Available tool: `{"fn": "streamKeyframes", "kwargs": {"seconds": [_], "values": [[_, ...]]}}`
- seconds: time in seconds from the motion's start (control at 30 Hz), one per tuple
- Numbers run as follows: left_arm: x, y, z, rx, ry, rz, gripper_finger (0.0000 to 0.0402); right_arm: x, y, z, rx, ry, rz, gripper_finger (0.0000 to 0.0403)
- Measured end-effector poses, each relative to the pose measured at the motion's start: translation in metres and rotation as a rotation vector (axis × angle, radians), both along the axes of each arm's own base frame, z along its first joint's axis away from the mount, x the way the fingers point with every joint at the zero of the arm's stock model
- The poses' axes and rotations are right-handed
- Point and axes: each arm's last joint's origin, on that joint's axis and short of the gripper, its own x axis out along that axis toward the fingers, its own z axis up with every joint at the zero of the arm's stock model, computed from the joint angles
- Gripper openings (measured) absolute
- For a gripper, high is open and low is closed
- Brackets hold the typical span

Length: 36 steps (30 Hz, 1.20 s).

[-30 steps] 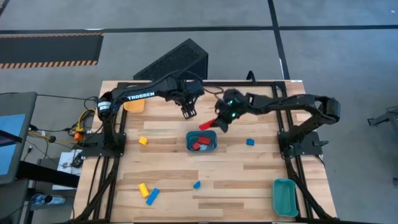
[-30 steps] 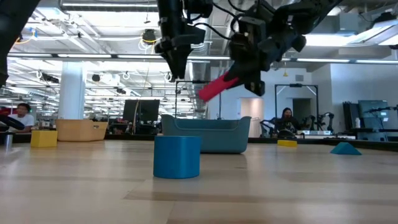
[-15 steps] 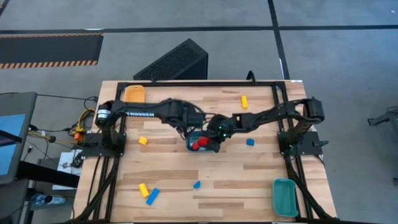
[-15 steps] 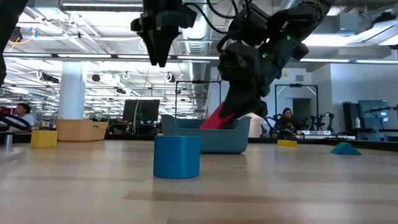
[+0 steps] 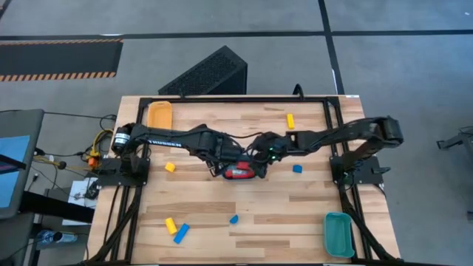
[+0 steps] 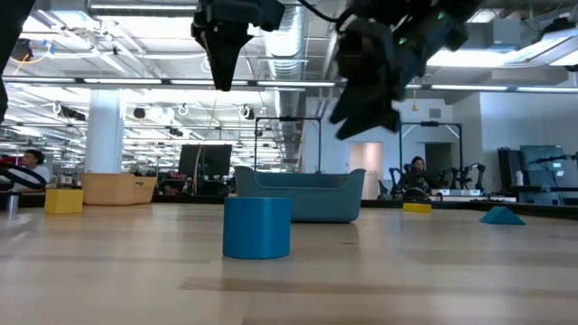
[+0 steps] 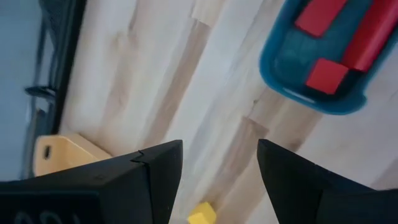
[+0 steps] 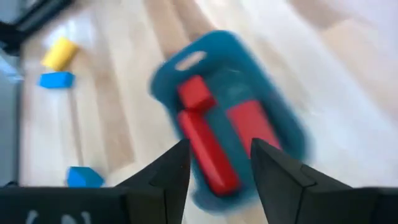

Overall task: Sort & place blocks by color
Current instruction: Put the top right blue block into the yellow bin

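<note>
A teal tray (image 8: 283,118) near the table's middle holds three red blocks (image 8: 205,149): two bars and a small cube. My right gripper (image 8: 219,152) hangs open above it, clear of the blocks. My left gripper (image 7: 219,155) is open and holds nothing, above the bare wood beside the tray's left end (image 7: 273,74). Loose blocks lie flat on the table: yellow ones (image 5: 290,120) (image 5: 170,167) (image 5: 171,224) and blue ones (image 5: 297,168) (image 5: 233,219) (image 5: 181,233).
A yellow-orange tray (image 5: 159,114) sits at the far left corner, a second teal tray (image 5: 338,233) at the near right corner. The two arms meet over the middle tray (image 5: 255,176). Bare wood lies between the things on the near half of the table.
My right gripper came down toward the middle tray with a long red bar, opened and let it go, then rose again. The bar now lies in the tray beside the other red blocks. My left gripper moved from the far side toward the tray's left end.
</note>
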Motion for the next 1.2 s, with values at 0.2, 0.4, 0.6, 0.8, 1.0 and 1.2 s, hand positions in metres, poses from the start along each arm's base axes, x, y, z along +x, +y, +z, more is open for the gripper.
{"fn": "streamKeyframes", "kwargs": {"seconds": [0.2, 0.4, 0.6, 0.8, 1.0, 1.2], "values": [[0.000, 0.002, 0.000, 0.007, 0.012, -0.012, 0.0197, -0.043, -0.001, 0.023, -0.058, 0.167, -0.070, 0.0173], [0.002, -0.014, -0.003, 0.043, -0.022, -0.067, 0.0196, -0.089, 0.001, 0.014, -0.049, 0.569, -0.201, 0.0173], [0.003, -0.024, -0.014, 0.023, -0.004, -0.140, 0.0196, -0.115, 0.013, -0.014, -0.085, 0.772, -0.192, 0.0185], [0.000, -0.036, -0.018, 0.006, 0.018, -0.174, 0.0196, -0.124, 0.023, -0.037, -0.102, 0.862, -0.132, 0.0201], [0.004, -0.045, -0.018, -0.015, -0.017, -0.248, 0.0196, -0.112, 0.027, -0.038, -0.202, 0.744, -0.054, 0.0229], [0.013, -0.048, -0.018, -0.057, -0.106, -0.270, 0.0196, -0.108, 0.027, -0.038, -0.247, 0.709, 0.029, 0.0258]]}}
